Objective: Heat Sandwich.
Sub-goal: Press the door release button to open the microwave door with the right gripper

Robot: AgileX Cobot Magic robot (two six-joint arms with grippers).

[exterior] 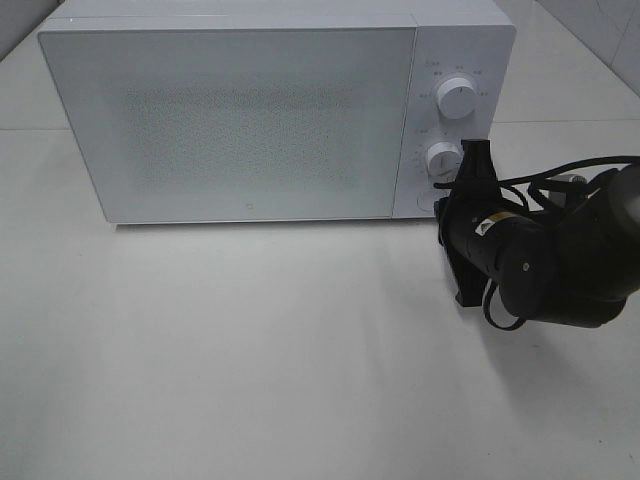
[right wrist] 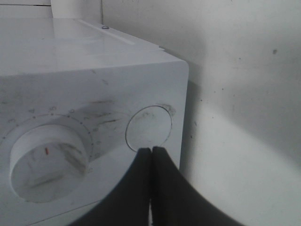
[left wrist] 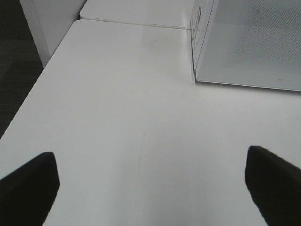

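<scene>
In the high view we are looking at a white, box-shaped microwave (exterior: 230, 120) sitting toward the far edge of the matte white table (exterior: 250, 380). Its flat door, speckled with fine dots, is lying shut. Two round white knobs, the upper knob (exterior: 457, 98) and the lower knob (exterior: 443, 160), are standing one above the other on the panel. The black right gripper (exterior: 476, 160) is reaching in from the table's right edge and hovering at the panel beside the lower knob. The sandwich is showing in no view, so we cannot tell where it is lying or which way its long axis is pointing.

In the left wrist view the left gripper (left wrist: 150, 193) is hanging over bare tabletop, its dark fingers (left wrist: 30, 188) spread wide and gripping nothing, the microwave's corner ahead.

In the right wrist view the right gripper's jaws are pressing flat together, empty, their tips sitting just below a smooth round button (right wrist: 148, 127) next to the ridged dial
</scene>
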